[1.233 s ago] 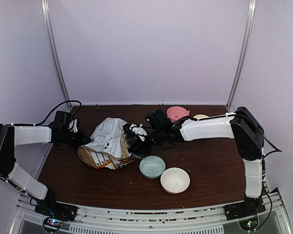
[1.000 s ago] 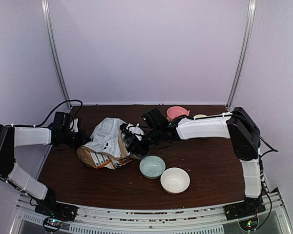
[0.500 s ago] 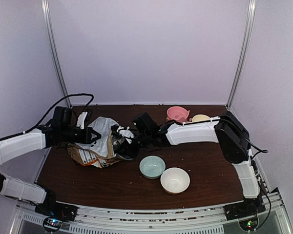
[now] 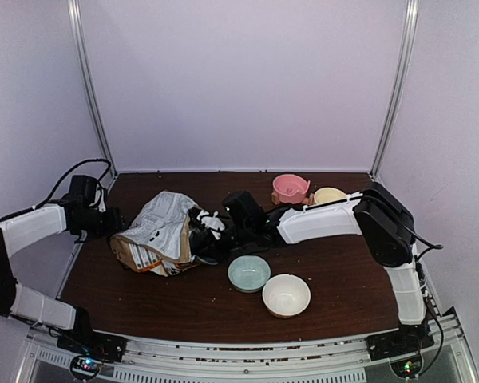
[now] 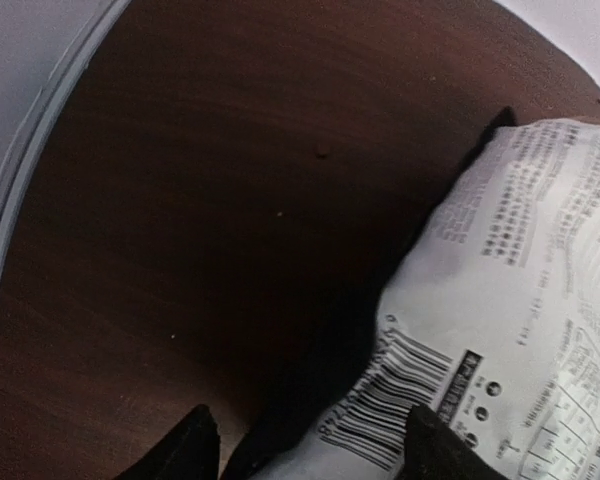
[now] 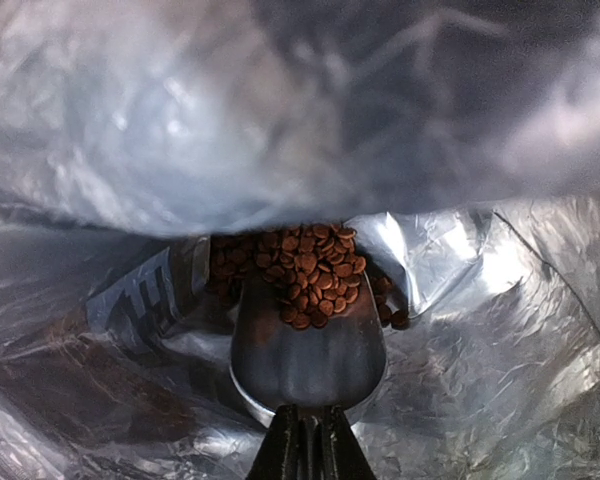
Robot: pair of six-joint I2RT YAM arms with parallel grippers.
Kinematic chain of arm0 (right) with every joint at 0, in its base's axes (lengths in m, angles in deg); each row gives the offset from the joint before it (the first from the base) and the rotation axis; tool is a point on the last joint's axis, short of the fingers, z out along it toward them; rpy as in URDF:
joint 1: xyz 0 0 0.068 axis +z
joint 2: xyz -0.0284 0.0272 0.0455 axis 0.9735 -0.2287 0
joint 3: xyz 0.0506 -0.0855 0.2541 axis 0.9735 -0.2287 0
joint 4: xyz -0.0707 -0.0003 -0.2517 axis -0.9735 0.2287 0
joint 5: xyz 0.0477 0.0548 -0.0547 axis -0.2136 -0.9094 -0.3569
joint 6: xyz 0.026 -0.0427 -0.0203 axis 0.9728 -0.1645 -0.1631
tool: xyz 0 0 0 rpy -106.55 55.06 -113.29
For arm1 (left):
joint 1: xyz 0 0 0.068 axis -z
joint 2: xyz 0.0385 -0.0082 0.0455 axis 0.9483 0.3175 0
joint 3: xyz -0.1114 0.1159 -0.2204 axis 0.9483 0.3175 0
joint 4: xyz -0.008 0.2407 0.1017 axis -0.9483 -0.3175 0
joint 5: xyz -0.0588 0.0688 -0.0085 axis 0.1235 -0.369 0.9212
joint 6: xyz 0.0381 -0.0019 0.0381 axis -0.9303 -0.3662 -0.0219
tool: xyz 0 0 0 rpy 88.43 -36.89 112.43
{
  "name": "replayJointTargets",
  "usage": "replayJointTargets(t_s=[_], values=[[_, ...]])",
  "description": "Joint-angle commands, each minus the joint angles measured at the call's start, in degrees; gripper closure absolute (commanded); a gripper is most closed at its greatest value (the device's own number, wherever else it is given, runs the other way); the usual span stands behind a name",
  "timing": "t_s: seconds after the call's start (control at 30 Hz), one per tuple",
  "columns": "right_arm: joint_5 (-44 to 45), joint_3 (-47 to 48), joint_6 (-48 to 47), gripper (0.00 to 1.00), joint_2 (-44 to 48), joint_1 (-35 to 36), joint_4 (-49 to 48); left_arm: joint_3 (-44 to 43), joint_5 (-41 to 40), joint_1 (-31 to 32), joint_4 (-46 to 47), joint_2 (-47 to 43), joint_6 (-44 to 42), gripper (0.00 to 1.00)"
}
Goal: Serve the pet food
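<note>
Looks like the scooping step. Grips the handle of a grey metal scoop (image 6: 305,360) in the right end effector (image 6: 305,445), jaws pinched narrow around it, deep inside the crumpled foil-lined paper bag (image 4: 164,231) lying on its side. Shows the pet food (image 6: 305,265), small round reddish-brown kibble pellets, heaped at the scoop's far lip and against the foil beyond, with none to be made out in any bowl. Finds the left end effector (image 5: 305,445) wide, fingertips well apart at the bag's printed bottom end, the barcoded edge between them but nothing pinched. Calls next, probably, for drawing the scoop back level through the bag's mouth so the load does not roll off, then tipping it into the pale green round bowl (image 4: 248,273) near that mouth, or the cream-white bowl (image 4: 286,295) just beside it. Risks the slack bag shifting with no hold on it. Below, a dark brown wooden desk (image 4: 343,271) with a stray pellet (image 5: 323,151); towards the back, a pink bowl (image 4: 290,187) and a beige bowl (image 4: 329,194) side by side. Around, plain pale lilac walls and two slim metal corner posts (image 4: 88,88).
</note>
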State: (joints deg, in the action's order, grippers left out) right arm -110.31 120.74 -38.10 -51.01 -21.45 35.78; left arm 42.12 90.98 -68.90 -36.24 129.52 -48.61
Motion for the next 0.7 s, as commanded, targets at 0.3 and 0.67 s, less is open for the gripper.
replayJointTargets(t_s=[0.3, 0.67], values=[[2.07, 0.66, -0.40, 1.00, -1.13, 0.48, 6.58, 4.65, 16.52, -1.72, 11.81, 10.75, 9.49, 0.35], [2.14, 1.01, -0.06, 1.00, -1.36, 0.48, 6.70, 4.34, -1.38, -1.60, 0.67, 0.43, 5.52, 0.17]])
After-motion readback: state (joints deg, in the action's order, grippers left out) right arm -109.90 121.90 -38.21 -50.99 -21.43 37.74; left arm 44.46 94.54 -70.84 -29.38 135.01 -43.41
